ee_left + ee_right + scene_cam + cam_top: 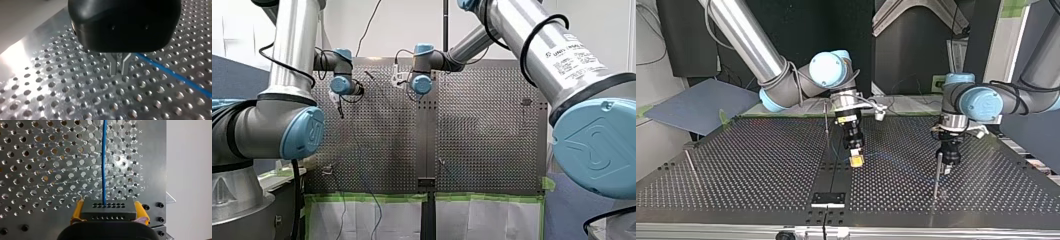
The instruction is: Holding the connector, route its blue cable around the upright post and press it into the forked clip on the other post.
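Our right jaws are clamped on the connector (pixel 108 210): the yellow pads (pixel 77 211) sit on its two ends, with its hole-lined face pointing away from the wrist. In the top view the connector hangs above the desk (pixel 746 165), near the middle seam.

The blue cable (pixel 103 160) leaves the middle of the connector face and runs straight ahead over the perforated desk. In the top view it shows only faintly, trailing from the connector toward the view's right.

Our left jaws are narrow. The metal fingers (pixel 113 66) stand nearly together, tips close to the desk, and we see nothing between them. The cable lies on the desk beside them, not touching.

In the top view the left jaws stand right next to an upright post (pixel 937 175) at the view's right. We can't tell if they touch. A second thin post (pixel 826 122) stands behind the right jaws. We can't tell which post has the forked clip, and the cable is in no clip that we can see.
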Tool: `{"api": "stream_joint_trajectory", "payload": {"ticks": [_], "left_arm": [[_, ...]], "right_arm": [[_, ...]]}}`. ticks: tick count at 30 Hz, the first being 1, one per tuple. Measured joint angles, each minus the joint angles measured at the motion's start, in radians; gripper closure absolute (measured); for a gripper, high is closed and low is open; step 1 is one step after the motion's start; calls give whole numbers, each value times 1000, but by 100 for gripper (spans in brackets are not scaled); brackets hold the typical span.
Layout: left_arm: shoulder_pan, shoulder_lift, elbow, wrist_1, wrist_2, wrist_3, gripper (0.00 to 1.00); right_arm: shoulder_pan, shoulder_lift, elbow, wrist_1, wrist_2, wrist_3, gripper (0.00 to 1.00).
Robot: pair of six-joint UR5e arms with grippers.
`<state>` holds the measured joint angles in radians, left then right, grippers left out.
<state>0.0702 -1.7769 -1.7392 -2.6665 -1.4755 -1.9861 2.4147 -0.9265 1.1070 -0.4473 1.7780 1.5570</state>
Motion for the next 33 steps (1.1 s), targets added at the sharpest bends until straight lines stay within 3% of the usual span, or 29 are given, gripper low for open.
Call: {"api": "stream_joint_trajectory", "payload": {"ticks": [4, 5, 8, 13, 24, 28, 30, 33], "left_arm": [[2, 0, -1, 23, 33, -7, 67], [2, 0, -2, 26, 40, -8, 58], [6, 0, -14, 31, 45, -10, 46], [14, 0, -50, 35, 12, -17, 37], [34, 0, -76, 56, -78, -82, 18], [42, 0, -76, 68, -105, -80, 12], [45, 0, -76, 75, -104, -71, 0], [48, 0, -77, 78, -92, -49, 0]], "right_arm": [[0, 0, 0, 3, 0, 0, 100], [0, 0, 0, 5, 0, 0, 100], [1, 0, 0, 10, 0, 0, 100], [0, 2, 0, 13, 0, 0, 100], [-1, 4, 0, 26, 0, 0, 100], [-1, 4, 0, 39, 0, 0, 100], [-1, 5, 0, 44, 0, 0, 100], [-1, 5, 0, 51, 0, 0, 100]]}}
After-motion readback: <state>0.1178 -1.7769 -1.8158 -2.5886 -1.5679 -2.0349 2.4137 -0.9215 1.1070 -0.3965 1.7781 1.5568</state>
